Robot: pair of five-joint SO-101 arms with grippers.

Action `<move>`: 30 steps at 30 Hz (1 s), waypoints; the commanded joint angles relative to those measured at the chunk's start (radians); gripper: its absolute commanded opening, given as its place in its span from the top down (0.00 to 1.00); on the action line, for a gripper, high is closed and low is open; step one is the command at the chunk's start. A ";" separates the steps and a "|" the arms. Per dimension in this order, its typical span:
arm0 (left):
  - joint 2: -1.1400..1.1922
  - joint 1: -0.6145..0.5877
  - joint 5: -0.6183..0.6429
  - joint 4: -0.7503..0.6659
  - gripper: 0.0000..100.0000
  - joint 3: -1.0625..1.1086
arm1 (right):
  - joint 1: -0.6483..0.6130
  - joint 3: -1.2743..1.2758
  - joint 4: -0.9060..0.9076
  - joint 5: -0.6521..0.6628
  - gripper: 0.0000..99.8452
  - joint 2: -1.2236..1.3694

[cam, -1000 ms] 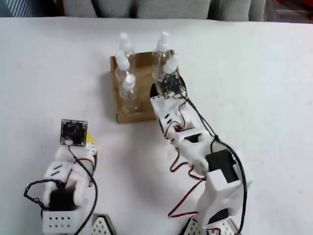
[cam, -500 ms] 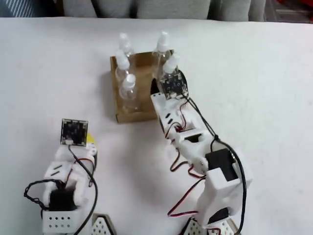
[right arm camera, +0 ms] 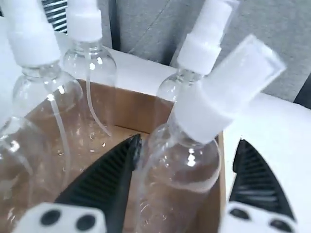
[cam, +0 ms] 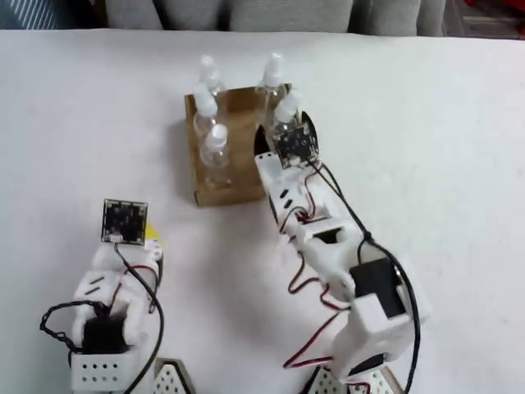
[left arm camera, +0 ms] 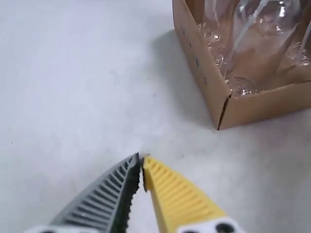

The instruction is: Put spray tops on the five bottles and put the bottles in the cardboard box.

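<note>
Bottle (right arm camera: 175,179) leans between the wide-open jaws of right pincer (right arm camera: 187,145), inside the cardboard box (right arm camera: 141,114); left pincer (left arm camera: 142,160) is closed, empty.

I see the cardboard box (cam: 225,195) toward the far middle of the table (cam: 426,123). Four bottles (cam: 215,146) stand inside it, along its left and back. A fifth bottle (cam: 286,109) leans at its right side, between the jaws of my right gripper (right arm camera: 188,141). My left gripper (left arm camera: 142,158) sits front left, well apart from the box.
</note>
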 commanded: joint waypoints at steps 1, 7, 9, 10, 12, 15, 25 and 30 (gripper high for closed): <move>-0.016 -0.008 -0.012 0.003 0.98 -0.003 | -0.005 0.034 -0.015 0.000 0.75 -0.125; -0.016 -0.007 -0.012 0.003 0.98 -0.003 | 0.002 0.150 -0.015 0.000 0.75 -0.312; -0.016 -0.007 -0.012 0.003 0.98 -0.003 | 0.002 0.186 -0.015 0.000 0.75 -0.377; -0.016 -0.007 -0.012 0.003 0.98 -0.003 | 0.002 0.201 -0.005 0.000 0.75 -0.409; -0.016 -0.005 -0.012 0.003 0.98 -0.003 | 0.002 0.224 0.047 0.000 0.75 -0.479; -0.016 -0.005 -0.012 0.003 0.98 -0.003 | 0.002 0.273 0.134 0.000 0.75 -0.596; -0.016 -0.007 -0.012 0.005 0.98 -0.003 | 0.076 0.477 0.374 0.000 0.75 -1.027; -0.016 -0.005 -0.012 0.005 0.98 -0.003 | 0.165 0.543 0.591 -0.080 0.75 -1.256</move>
